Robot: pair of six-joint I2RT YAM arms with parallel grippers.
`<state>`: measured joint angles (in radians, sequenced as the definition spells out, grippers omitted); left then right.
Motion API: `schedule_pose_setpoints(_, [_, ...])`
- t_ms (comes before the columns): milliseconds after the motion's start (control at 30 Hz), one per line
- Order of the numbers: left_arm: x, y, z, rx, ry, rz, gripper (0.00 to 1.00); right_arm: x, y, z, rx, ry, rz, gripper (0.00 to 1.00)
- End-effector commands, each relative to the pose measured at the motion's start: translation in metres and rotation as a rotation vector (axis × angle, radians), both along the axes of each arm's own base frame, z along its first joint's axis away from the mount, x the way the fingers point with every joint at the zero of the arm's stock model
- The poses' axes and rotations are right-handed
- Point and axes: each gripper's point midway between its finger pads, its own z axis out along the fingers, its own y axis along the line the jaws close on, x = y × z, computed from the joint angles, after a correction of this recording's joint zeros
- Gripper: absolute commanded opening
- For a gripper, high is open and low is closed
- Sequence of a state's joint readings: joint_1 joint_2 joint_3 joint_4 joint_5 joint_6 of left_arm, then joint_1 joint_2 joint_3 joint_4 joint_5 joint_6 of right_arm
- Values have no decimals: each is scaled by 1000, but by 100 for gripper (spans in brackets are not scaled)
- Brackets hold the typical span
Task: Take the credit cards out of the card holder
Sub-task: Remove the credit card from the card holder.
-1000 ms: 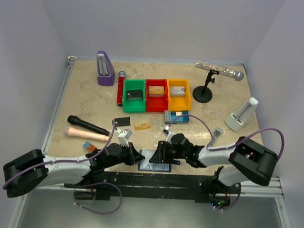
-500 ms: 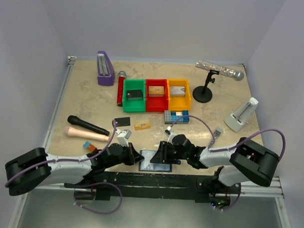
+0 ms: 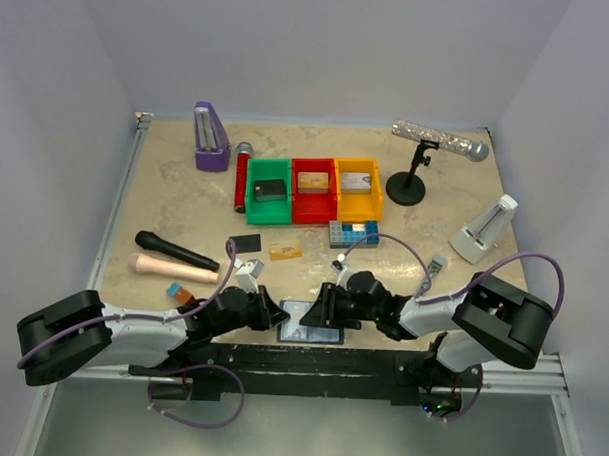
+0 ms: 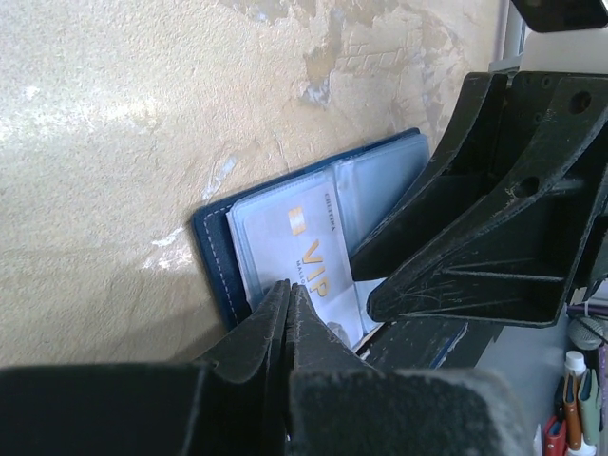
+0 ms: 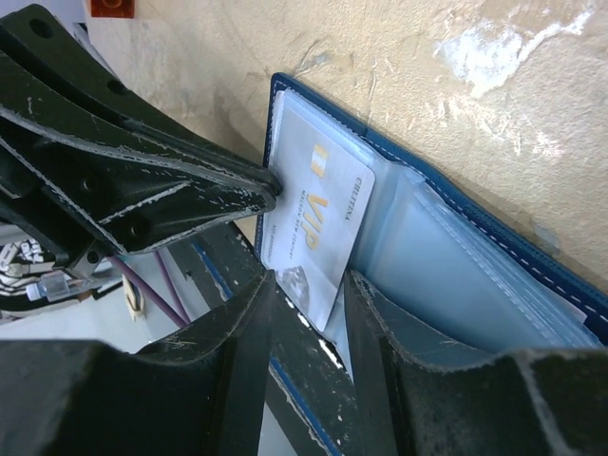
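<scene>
The navy card holder [image 3: 311, 321] lies open at the table's near edge, its pale pockets [image 5: 456, 256] facing up. A silvery credit card [image 4: 304, 237] printed "VIP" sticks partly out of a pocket toward the table edge. My left gripper [image 4: 288, 294] is shut, and its tips rest on that card [image 5: 323, 218] by the holder's left edge [image 4: 214, 256]. My right gripper [image 5: 309, 304] comes in from the right with its jaws apart, and the card's free corner lies between them. A black card [image 3: 246, 243] and a gold card [image 3: 285, 250] lie on the table behind.
Green [image 3: 269, 192], red [image 3: 313, 190] and yellow [image 3: 358, 188] bins stand mid-table, and a blue brick plate [image 3: 352, 233] lies in front of them. A black microphone [image 3: 176, 252] and a peach cylinder [image 3: 173, 269] lie at the left. A mic stand [image 3: 411, 177] and a white metronome [image 3: 484, 232] are at the right.
Both grippers stay at the card holder. The left arm has crept slightly to the right; the holder and card look unmoved.
</scene>
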<state>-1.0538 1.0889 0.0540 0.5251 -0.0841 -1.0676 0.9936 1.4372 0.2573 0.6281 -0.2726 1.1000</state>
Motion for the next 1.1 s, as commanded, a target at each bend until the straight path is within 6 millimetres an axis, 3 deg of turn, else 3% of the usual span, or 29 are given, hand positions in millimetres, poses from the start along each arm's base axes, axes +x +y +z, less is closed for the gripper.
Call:
schedule_pose_setpoints(0, [-4,11,-17,27,24,18,0,4,1,-3,14,-5,-28,41])
schedule_pose_setpoints(267, [-4,8,-14,-1,27,22,0,7,6,3,96,-11,-54,40])
schedule_pose_setpoints(300, [-8,15,-21,8,35,22,0,7,6,3,101,-10,-56,40])
schedule_pose_setpoints(733, [3,16,15,-60,-55,57,0,7,-2,-8,3,2,-52,39])
schedule_pose_setpoints(867, [3,18,13,-49,-53,57,0,8,-6,-10,-70,-15,-37,39])
schedule_pose_setpoints(1067, [-3,10,5,-46,-24,13,0,11,-1,2,-48,-40,-30,41])
